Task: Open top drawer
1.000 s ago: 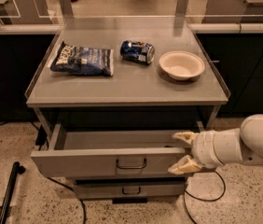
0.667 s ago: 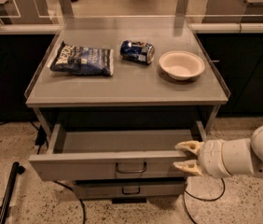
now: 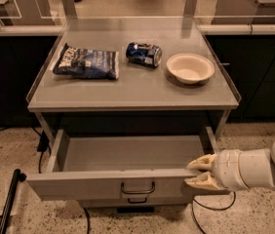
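Nearest of all, the top drawer (image 3: pixel 93 185) stands pulled well out from under the grey cart, its shallow grey inside bare to view and its dark bracket handle (image 3: pixel 137 188) at the middle of the front. At the right end of that front sits the gripper (image 3: pixel 199 173) on its white arm. The cream fingers (image 3: pixel 202 163) are a narrow gap apart and closed over the panel's top edge, one inside the drawer and one on the outer face. Just under the drawer peeks a lower drawer's handle (image 3: pixel 130 199). Left of the drawer, a black pole (image 3: pixel 8 204) leans on the floor. Above and behind the drawer is the cart top (image 3: pixel 127 89), carrying a blue chip bag (image 3: pixel 86 63) to the left, a blue can (image 3: pixel 143 53) on its side in the middle and a white bowl (image 3: pixel 190 67) to the right.
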